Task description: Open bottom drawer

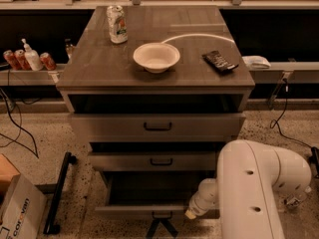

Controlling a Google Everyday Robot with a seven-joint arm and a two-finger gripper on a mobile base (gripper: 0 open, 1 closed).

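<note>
The bottom drawer [130, 211] is the lowest of three grey-brown drawers and stands pulled out toward the camera, its dark inside showing behind the front. Its small black bar handle [160, 214] is at the centre of the front. My gripper [160, 228] is the pale end of my arm just right of that handle, near the picture's bottom edge. My white arm [254, 188] reaches in from the lower right, partly covering the drawer's right end.
The middle drawer [154, 161] and the top drawer [157, 126] also stand slightly out. On the cabinet top are a white bowl [156, 57], a can [117, 24] and a black remote [220, 61]. A cardboard box [17, 210] and a black bar [59, 193] lie on the floor at left.
</note>
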